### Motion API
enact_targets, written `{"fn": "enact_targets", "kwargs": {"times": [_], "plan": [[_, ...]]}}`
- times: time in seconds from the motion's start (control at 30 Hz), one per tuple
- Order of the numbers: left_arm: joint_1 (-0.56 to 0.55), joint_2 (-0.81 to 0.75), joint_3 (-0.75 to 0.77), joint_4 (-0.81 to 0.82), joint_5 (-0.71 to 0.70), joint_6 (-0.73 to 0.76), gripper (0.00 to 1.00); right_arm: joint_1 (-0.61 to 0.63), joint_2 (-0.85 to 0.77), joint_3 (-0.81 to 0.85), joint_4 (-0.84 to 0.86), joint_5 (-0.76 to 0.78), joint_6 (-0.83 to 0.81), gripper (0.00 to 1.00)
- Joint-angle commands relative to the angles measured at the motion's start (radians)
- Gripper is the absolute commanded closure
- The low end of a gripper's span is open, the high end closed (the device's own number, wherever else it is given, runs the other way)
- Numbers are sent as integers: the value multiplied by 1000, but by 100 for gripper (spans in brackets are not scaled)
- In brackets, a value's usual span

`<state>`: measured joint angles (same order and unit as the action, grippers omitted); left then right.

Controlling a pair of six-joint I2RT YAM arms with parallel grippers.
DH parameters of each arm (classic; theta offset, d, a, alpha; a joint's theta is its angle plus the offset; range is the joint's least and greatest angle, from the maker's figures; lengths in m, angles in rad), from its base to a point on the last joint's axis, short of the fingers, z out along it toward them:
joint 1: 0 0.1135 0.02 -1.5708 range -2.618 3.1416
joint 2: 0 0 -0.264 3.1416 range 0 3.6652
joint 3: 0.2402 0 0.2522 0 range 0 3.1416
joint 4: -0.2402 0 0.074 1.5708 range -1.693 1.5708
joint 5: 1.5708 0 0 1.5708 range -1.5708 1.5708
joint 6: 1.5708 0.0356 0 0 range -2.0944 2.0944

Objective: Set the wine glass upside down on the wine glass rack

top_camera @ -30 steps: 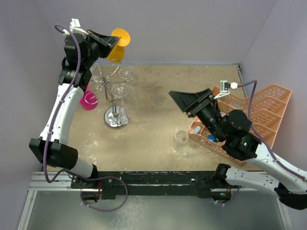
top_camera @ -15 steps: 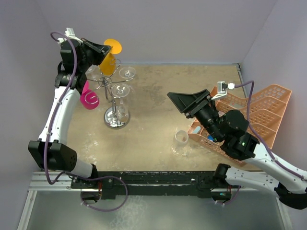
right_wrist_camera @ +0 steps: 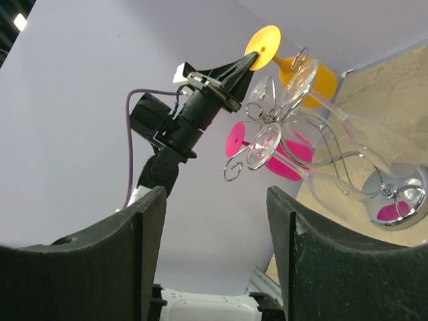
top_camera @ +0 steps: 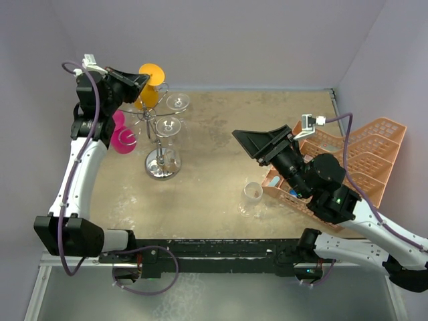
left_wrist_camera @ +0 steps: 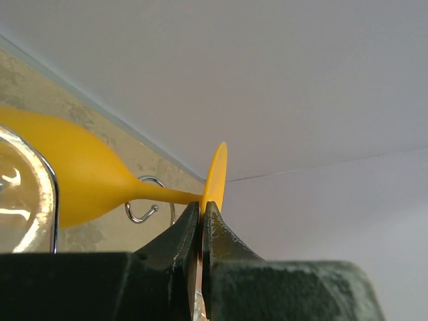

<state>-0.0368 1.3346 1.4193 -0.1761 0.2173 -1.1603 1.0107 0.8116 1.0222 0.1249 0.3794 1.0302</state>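
While the left gripper (left_wrist_camera: 202, 212) pinched the yellow wine glass (left_wrist_camera: 80, 175) by its foot — bowl downward, beside the far-left arms of the wine glass rack (top_camera: 162, 166) — the right gripper (right_wrist_camera: 217, 199) stood spread, empty.

The left arm (top_camera: 79, 170) rises from its base at the near left and stretches high toward the far left corner. Its wrist is bent so that the left hand (top_camera: 142, 80) points to the right, fingers pinched flat on the foot of a yellow wine glass (top_camera: 153, 71). The right arm (top_camera: 374, 231) runs low from the near right corner with its elbow folded, and the right hand (top_camera: 242, 137) is lifted and aimed left, its two fingers standing wide apart with nothing between them.
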Motion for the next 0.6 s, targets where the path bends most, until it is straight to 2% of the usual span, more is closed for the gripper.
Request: {"fn": "enact_targets", "kwargs": {"times": [0.0, 0.57], "plan": [[3, -57, -46, 99, 66, -52, 100, 1, 3, 0, 41, -1, 14, 37], [2, -99, -120, 168, 142, -141, 100, 2, 17, -1, 34, -1, 27, 37]]}}
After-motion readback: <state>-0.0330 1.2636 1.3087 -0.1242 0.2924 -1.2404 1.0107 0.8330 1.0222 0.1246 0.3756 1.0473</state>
